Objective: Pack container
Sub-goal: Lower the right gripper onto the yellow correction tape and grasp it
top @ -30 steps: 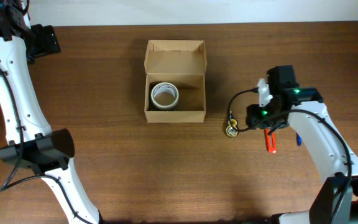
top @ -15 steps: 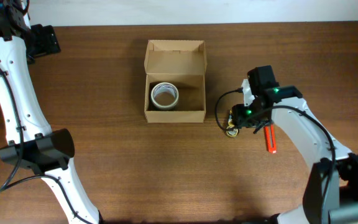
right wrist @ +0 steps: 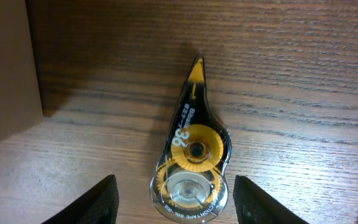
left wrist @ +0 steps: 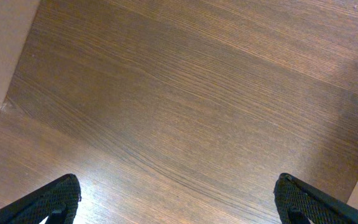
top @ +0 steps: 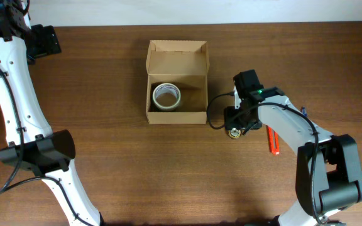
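Judged pick-up step. Right claw (right wrist: pixel 178 196) stands apart, flanking the clear-and-yellow plastic correction-tape dispenser (right wrist: pixel 191 152), not clamped. Next: close, lift, carry to the tan cardboard box (right wrist: pixel 5 74) at its left.

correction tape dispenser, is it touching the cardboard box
Apart. The right wrist view shows a wide strip of bare table between the correction tape dispenser and the cardboard box wall at left.
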